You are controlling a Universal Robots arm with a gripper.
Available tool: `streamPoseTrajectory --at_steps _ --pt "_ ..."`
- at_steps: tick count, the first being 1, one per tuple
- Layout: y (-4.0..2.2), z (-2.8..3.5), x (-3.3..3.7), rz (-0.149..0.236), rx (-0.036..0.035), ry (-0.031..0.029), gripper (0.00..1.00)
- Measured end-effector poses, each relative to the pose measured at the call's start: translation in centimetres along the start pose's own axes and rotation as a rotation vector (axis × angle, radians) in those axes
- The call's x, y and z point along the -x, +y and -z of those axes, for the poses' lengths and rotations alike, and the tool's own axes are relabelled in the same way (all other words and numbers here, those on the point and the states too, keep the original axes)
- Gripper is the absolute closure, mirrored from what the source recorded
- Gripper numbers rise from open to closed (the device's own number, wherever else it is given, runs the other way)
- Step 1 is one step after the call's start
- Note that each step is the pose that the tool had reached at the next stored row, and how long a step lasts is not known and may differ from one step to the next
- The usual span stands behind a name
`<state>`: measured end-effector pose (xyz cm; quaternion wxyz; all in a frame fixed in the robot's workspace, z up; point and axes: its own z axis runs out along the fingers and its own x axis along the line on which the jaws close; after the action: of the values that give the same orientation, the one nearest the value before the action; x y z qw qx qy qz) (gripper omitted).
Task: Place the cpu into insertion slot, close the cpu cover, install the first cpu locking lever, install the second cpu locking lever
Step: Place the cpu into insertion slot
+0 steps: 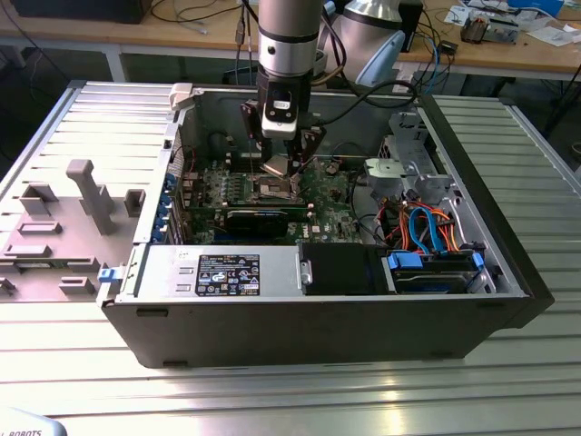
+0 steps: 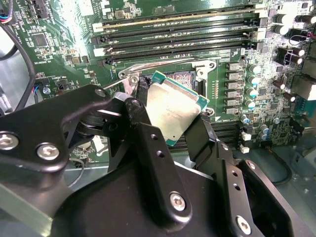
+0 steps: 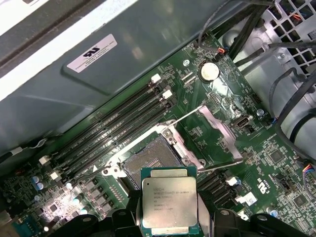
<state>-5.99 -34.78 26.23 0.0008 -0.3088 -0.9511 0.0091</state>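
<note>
Gripper [image 2: 170, 118] fingers [image 2: 144, 129] clamped on edges of cpu [image 3: 169, 202], chip tilted, held just above and beside the insertion slot [image 3: 150, 160] on the green mobo [image 3: 269, 148]; no contact w/ slot that I can see. Slot empty, contacts bare. Cpu cover [image 3: 216, 122] swung open next to slot, lever rods [image 3: 186, 114] unlatched. Est. progress: step 1 underway, cpu not seated; cover and both levers not done.
</note>
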Motion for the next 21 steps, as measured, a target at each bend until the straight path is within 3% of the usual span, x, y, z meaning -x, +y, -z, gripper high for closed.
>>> streamPoseTrajectory --at_steps 21 --pt "0.0 -0.03 0.0 -0.025 -0.0042 -0.0025 0.45"
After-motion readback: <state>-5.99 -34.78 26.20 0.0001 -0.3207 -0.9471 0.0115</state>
